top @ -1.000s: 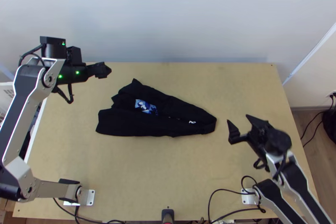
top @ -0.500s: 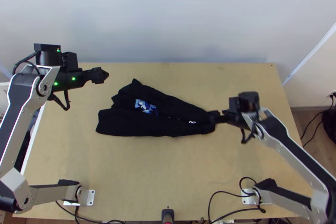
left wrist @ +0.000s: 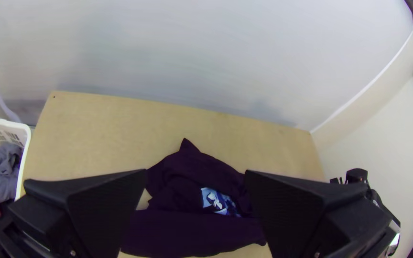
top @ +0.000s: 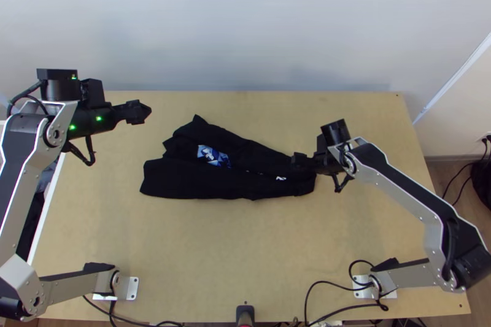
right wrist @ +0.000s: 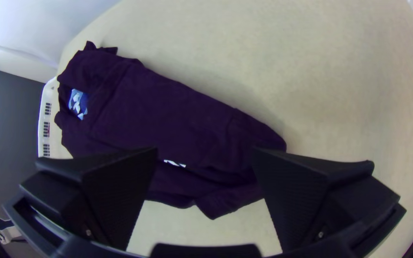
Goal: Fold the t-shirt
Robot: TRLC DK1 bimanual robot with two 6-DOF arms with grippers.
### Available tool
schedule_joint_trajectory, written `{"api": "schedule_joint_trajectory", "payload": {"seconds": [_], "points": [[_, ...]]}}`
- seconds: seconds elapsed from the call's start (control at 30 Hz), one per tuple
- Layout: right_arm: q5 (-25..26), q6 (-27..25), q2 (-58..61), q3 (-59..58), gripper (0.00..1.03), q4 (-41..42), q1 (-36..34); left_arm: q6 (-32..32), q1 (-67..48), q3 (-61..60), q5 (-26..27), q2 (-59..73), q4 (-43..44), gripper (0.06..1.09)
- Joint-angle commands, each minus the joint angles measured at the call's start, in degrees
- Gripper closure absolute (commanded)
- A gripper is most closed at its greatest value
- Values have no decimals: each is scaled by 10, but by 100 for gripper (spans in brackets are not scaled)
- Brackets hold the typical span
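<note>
Right claw (right wrist: pixel 206 152): hovering wide over shirt (top: pixel 202 181)
Left claw (left wrist: pixel 196 172): hanging wide, apart
Grip: probably needing all layers pinched

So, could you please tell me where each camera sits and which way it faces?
Top view: high over the table's near edge, facing steeply down; left arm and right arm show.
Left wrist view: on that arm's wrist, facing the shirt and wall; left gripper shows.
Right wrist view: on that arm's wrist, facing the shirt; right gripper shows.
Both wrist views share the blue print.
</note>
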Motion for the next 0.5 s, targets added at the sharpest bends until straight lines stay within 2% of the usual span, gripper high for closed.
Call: {"api": "schedule_joint_trajectory", "payload": {"seconds": [0.0, 0.27, 0.3, 0.37, 0.4, 0.47], "points": [[6, 12, 31, 18, 16, -2, 4, 6, 3, -13, 7, -15, 5, 10], [9, 3, 89, 43, 17, 4, 1, 4, 3, -16, 7, -15, 6, 10], [13, 0, 95, 44, 23, 5, 1, 4, 3, -16, 7, -16, 7, 10], [21, -5, 104, 49, 43, 14, 0, 4, 3, -16, 7, -17, 7, 10], [23, -5, 105, 48, 48, 23, 0, 4, 3, -16, 7, -18, 7, 10], [23, -6, 110, 50, 49, 28, 0, 3, 3, -17, 7, -20, 7, 10]]}}
